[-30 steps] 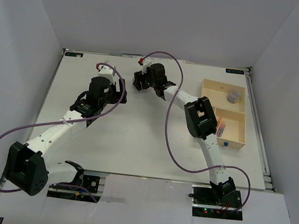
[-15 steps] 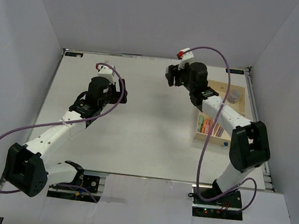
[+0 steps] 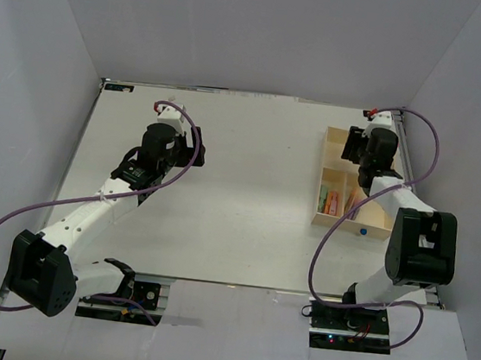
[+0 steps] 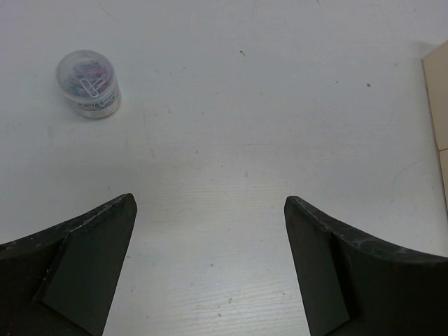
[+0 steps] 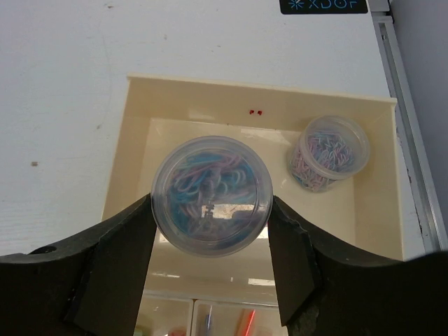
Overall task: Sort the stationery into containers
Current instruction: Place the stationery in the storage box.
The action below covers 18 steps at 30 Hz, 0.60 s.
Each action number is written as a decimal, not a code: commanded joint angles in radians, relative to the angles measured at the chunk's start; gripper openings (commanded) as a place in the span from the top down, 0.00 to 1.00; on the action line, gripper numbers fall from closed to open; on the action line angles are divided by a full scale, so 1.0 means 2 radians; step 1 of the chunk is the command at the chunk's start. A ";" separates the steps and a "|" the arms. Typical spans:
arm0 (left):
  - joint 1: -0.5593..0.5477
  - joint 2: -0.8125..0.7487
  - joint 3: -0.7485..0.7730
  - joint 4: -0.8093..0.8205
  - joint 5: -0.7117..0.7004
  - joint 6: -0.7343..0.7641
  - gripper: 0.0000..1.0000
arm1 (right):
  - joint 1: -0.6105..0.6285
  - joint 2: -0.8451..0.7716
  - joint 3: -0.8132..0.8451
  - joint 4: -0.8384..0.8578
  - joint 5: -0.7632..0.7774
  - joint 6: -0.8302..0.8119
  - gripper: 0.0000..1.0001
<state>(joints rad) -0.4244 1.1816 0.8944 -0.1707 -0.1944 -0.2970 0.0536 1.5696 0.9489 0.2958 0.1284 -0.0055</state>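
Right gripper (image 5: 212, 210) clamps a pot (image 5: 212, 192) over the tray (image 5: 133, 140), frame centre; second pot (image 5: 330, 152) already inside, pens (image 3: 332, 201) seemingly sorted. Third pot (image 4: 89, 82) waits upper left on the bench (image 4: 231, 105), left gripper (image 4: 210, 231) apart, empty

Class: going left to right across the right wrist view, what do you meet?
Tray's left wall → pot in the right pincer → second pot inside the tray → table's edge rail

Seen from above, the right hand (image 3: 372, 156) covers the pot (image 5: 212, 194) it holds; pens (image 3: 332, 201) in the tray (image 3: 323, 168) look too small to tell apart.
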 commanded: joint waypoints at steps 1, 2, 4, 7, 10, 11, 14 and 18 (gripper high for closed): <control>0.003 -0.012 -0.002 0.011 0.004 -0.002 0.02 | -0.014 0.017 0.010 0.053 0.004 0.017 0.61; 0.003 -0.012 -0.002 0.011 0.004 -0.002 0.02 | -0.021 0.031 0.014 0.060 0.001 0.022 0.61; 0.003 -0.010 -0.002 0.010 0.004 -0.001 0.02 | -0.023 0.054 0.018 0.071 -0.004 0.025 0.61; 0.003 -0.008 -0.002 0.010 0.004 -0.002 0.02 | -0.038 0.089 0.041 0.074 -0.010 0.023 0.61; 0.003 -0.004 -0.002 0.010 0.005 -0.002 0.02 | -0.039 0.119 0.060 0.084 -0.006 0.019 0.60; 0.003 -0.003 -0.002 0.011 0.005 -0.002 0.02 | -0.040 0.125 0.065 0.087 -0.005 0.018 0.60; 0.003 0.001 -0.002 0.010 0.004 0.000 0.02 | -0.042 0.146 0.084 0.091 -0.005 0.020 0.57; 0.003 0.004 -0.001 0.011 0.004 -0.001 0.02 | -0.044 0.156 0.101 0.091 0.002 0.018 0.39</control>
<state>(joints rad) -0.4244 1.1919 0.8944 -0.1707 -0.1944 -0.2966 -0.0273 1.8900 1.0859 0.3744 0.1143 0.0242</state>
